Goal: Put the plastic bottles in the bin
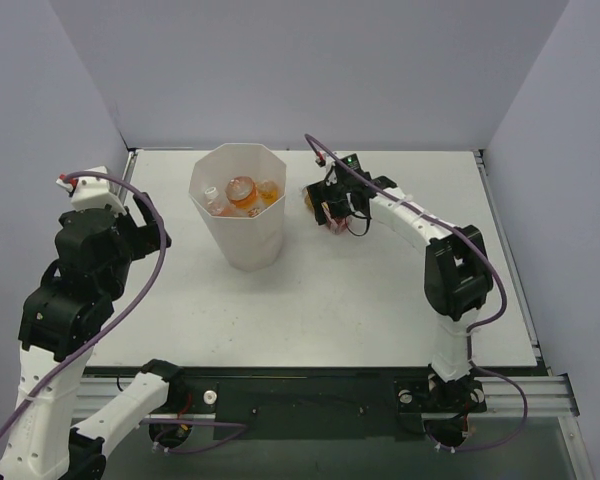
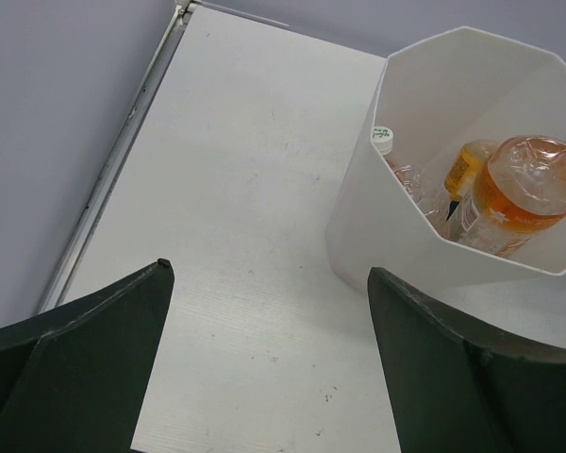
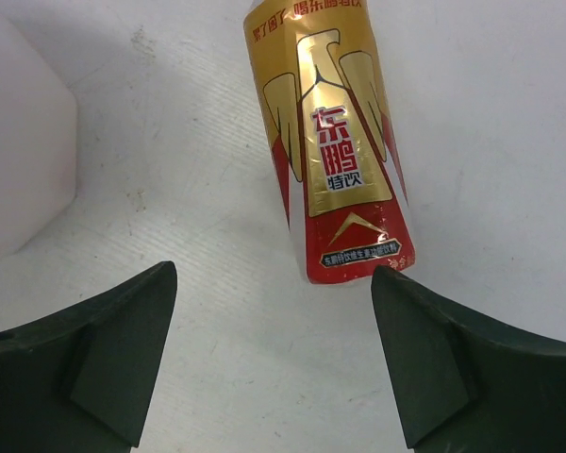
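The white tabletop (image 1: pixel 380 300) carries the bin (image 1: pixel 245 240), which stands upright with three bottles (image 2: pixel 524 193) inside. The left pincer (image 2: pixel 264 269) hangs spread and empty to the bin's left. The right pincer (image 3: pixel 274 274) is spread too and grips nothing. The last bottle (image 3: pixel 335 160), with a gold-and-red label, lies on its side just ahead of it, nearer the right-hand finger. The best move looks to be centring the pincer across the bottle's body, dropping low and closing squarely, so the round bottle cannot roll out.

The bin (image 1: pixel 242 240) stands far-centre, a gold-and-red bottle (image 3: pixel 332 142) lies just right of it; table surface (image 1: pixel 330 310) near and left offers passage
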{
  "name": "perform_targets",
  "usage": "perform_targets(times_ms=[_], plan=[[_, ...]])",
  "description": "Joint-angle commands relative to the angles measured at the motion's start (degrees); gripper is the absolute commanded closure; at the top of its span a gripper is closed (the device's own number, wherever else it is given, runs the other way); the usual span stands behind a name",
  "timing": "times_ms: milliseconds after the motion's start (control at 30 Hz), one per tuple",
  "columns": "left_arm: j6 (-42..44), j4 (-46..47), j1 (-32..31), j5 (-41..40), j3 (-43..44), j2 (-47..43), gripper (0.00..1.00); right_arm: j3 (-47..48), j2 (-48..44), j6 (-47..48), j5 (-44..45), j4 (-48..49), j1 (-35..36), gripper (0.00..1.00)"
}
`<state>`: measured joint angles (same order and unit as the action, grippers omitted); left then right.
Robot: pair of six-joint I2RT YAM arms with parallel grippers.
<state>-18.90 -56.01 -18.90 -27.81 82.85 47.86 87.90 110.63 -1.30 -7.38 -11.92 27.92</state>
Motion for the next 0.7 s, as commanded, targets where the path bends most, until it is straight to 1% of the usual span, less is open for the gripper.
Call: perform_targets(times_ms=[0, 300, 400, 600, 667], plan=[[0.0, 0.7, 0.4, -0.5, 0.8, 0.1, 0.05, 4.9, 2.1, 2.8, 3.7, -3.4, 0.5, 0.21], [-0.3, 0.7, 0.4, -0.4, 0.1, 0.1, 0.05, 10.3, 8.4, 6.8, 7.2, -7.4, 0.7, 0.20], [-0.3, 0.9, 0.4, -0.5, -0.1, 0.0, 0.05, 12.5, 10.7, 7.8, 10.1, -8.6, 0.6, 0.20], [-0.3, 0.8, 0.4, -0.6, 0.1, -0.1, 0.05, 14.9, 14.1, 8.5, 10.5, -9.9, 0.5, 0.19], [-0.2, 0.6, 0.4, -0.8, 0.2, -0.1, 0.05, 15.5, 14.8, 8.2, 9.3, -10.0, 0.2, 0.19]])
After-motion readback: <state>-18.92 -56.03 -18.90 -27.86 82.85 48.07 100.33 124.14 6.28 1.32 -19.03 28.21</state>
